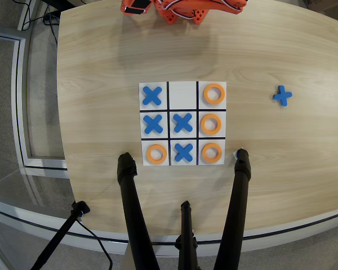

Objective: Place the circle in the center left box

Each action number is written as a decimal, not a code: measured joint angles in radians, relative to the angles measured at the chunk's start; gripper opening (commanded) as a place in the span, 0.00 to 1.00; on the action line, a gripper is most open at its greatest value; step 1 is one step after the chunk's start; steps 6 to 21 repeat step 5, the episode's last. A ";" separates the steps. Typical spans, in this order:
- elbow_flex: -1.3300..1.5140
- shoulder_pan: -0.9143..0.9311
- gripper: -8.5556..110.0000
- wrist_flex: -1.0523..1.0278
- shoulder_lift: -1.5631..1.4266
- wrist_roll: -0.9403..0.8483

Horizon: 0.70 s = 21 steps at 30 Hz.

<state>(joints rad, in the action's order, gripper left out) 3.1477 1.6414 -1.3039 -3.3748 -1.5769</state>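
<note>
overhead view: flat orange ring [210, 124] lies in white end cell of mid row [210, 113] on black-lined nine-square board [182, 94], so placement looks done; orange arm [183, 8] sits at table's far edge w/ gripper state not discernible.

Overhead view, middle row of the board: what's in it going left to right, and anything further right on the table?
Blue cross in the left cell → blue cross in the middle cell → orange ring in the right cell → loose blue cross off the board on the table, lying somewhat higher in the picture.
</note>
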 measured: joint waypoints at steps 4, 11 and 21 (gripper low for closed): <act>0.000 0.000 0.07 0.000 0.000 0.000; 0.000 0.000 0.07 0.000 0.000 0.000; 0.000 0.000 0.07 0.000 0.000 0.000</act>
